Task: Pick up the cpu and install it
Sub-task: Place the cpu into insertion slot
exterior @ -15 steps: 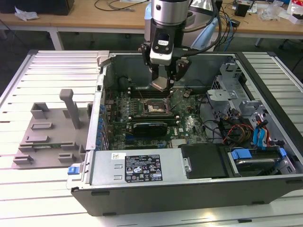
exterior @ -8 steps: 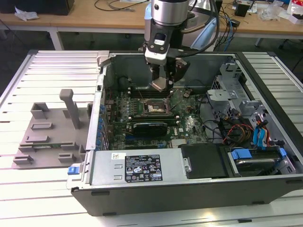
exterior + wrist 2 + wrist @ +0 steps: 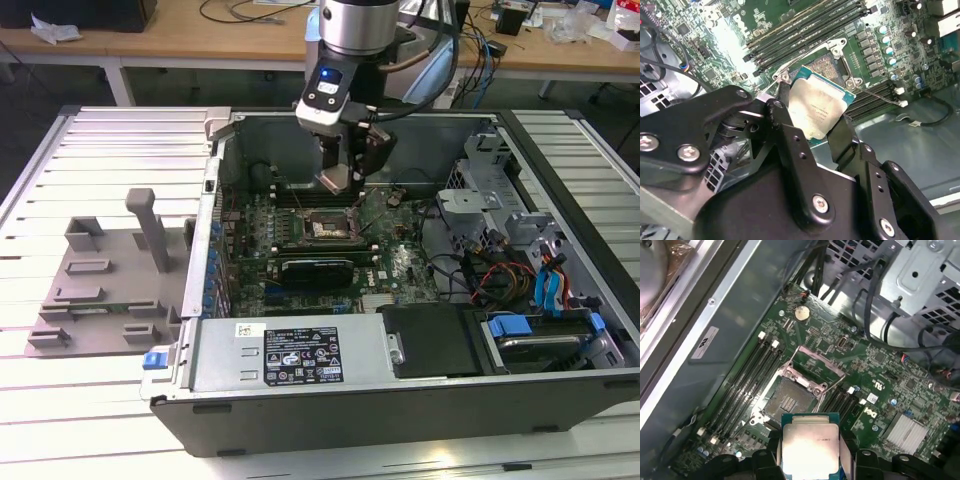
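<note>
Over the motherboard, inside the open PC case (image 3: 300, 360), the gripper (image 3: 343, 182) is clamped on the cpu (image 3: 810, 445), one black finger (image 3: 782, 97) on each of two opposite edges. In both wrist views the chip's silver top faces the camera with its green rim showing at the sides. It's hanging above the socket (image 3: 787, 400), not seated, and the socket frame looks open with the contact field bare. Memory slots (image 3: 750, 375) run along both sides of the socket, and a coin battery (image 3: 801, 313) sits further up the board. In the exterior view a long black expansion card (image 3: 318, 268) lies just on the near side of the socket. The case sits on a slatted worktop (image 3: 110, 140), and a grey panel (image 3: 100, 285) lies at the worktop's edge on the exterior view's left.
</note>
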`<state>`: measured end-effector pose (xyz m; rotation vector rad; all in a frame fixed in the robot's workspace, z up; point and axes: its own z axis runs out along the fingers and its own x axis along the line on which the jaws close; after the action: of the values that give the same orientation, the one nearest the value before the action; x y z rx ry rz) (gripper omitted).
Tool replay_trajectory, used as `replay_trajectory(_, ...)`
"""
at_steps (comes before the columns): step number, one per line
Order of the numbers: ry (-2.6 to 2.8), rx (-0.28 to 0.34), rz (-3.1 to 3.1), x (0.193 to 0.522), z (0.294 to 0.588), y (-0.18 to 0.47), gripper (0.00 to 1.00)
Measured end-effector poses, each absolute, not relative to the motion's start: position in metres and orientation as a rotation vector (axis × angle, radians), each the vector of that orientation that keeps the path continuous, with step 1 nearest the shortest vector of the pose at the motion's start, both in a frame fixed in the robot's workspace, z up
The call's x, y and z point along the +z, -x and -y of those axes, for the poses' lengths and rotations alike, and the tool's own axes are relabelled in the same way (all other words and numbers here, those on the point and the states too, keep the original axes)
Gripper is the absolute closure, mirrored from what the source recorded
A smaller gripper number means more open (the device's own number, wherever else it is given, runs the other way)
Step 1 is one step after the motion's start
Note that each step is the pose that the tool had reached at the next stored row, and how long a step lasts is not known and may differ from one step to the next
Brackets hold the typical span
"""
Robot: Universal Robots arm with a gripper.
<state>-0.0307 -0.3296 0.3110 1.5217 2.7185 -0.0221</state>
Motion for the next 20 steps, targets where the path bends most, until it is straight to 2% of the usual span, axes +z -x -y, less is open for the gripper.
replay_trajectory(20, -1.983, -0.033, -2.405, 0.3088, 0.3295, 0.0307, 0.45)
